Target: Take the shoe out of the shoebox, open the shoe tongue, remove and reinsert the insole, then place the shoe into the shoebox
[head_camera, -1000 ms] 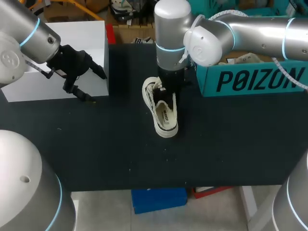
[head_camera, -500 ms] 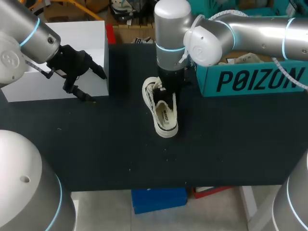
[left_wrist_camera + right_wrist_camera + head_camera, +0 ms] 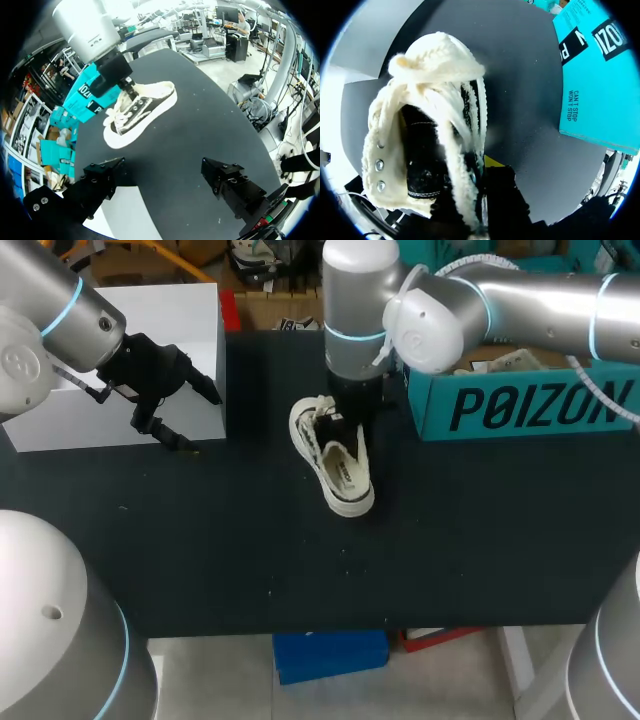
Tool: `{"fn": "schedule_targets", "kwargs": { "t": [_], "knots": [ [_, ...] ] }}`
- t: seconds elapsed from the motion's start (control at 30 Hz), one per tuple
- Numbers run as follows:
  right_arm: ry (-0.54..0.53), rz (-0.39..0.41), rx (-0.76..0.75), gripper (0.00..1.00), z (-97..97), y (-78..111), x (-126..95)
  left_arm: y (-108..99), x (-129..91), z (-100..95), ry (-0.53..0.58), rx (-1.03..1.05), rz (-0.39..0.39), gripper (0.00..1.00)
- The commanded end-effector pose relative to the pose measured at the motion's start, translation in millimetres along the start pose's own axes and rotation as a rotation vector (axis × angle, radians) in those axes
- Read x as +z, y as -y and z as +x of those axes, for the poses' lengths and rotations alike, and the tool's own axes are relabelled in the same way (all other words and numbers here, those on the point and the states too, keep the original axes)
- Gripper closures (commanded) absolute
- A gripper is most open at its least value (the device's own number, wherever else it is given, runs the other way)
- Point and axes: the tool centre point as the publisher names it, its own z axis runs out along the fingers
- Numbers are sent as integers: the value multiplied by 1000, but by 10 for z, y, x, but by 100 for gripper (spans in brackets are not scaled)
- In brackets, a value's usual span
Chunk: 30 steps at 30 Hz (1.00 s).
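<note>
A cream fleecy shoe [image 3: 338,468] with a black lining lies on the black table, heel toward the front edge. My right gripper [image 3: 345,427] comes straight down at its laced part and is shut on the shoe's side wall [image 3: 470,150]. One finger sits inside the opening, and the other, with its yellow tip [image 3: 492,161], is outside. The left wrist view shows the shoe [image 3: 142,112] ahead with the right gripper [image 3: 126,87] on it. My left gripper [image 3: 198,420] hangs open and empty over the table's left, well away from the shoe. The teal shoebox [image 3: 520,405] stands at the right.
A white box [image 3: 170,330] stands at the back left, right behind my left gripper. The teal shoebox wall [image 3: 600,75] is close beside the shoe's right side. Bare black table [image 3: 250,550] stretches in front of the shoe.
The right gripper has shifted slightly back and dragged the shoe with it. The toe has moved a little left and back, and the heel has swung slightly right. The left arm has kept still.
</note>
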Motion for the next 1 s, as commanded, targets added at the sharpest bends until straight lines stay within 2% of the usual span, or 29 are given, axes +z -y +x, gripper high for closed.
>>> {"fn": "schedule_targets", "kwargs": {
  "t": [0.03, 0.27, 0.47, 0.6, 0.77, 0.93, 1.0],
  "knots": [
    [22, -35, 6, 100, -55, 34, -496, -5, 7, 9, 5, 2, 0, 0],
    [50, -73, 1, 100, -58, 14, -992, -5, 7, 9, 5, 2, 0, 0],
    [73, -68, -33, 100, -7, 79, -1243, -5, 7, 9, 5, 2, 0, 0],
    [101, -60, -186, 100, -26, 94, -1392, -5, 7, 9, 5, 2, 0, 0],
    [198, -40, -414, 100, -113, 141, -1624, -5, 7, 9, 5, 2, 0, 0],
    [273, -61, -657, 100, -259, 152, -1848, -5, 7, 9, 5, 2, 0, 0],
    [343, -75, -811, 100, -326, 160, -1919, -5, 7, 9, 5, 2, 0, 0]
  ]
}}
